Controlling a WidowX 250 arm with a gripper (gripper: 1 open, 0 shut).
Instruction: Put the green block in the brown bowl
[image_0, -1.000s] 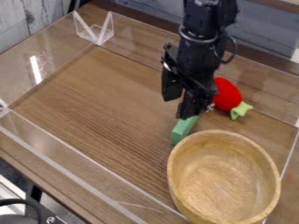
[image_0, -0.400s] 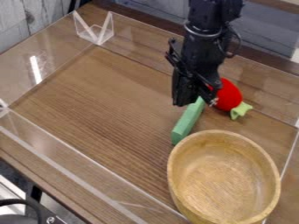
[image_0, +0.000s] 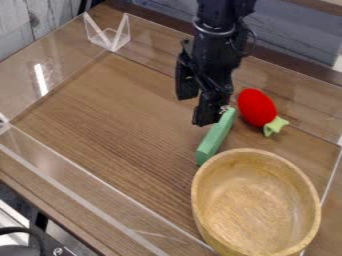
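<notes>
Hovered with one gripper spread near one block, one strawberry and one bowl, well apart from one clear plastic stand.

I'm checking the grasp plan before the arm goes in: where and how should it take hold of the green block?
Probably best at the middle of the green block, coming from above, with the fingers closing across its narrow width, one on each long side. It lies flat and elongated, and its near end sits close to the brown bowl's rim.
</notes>
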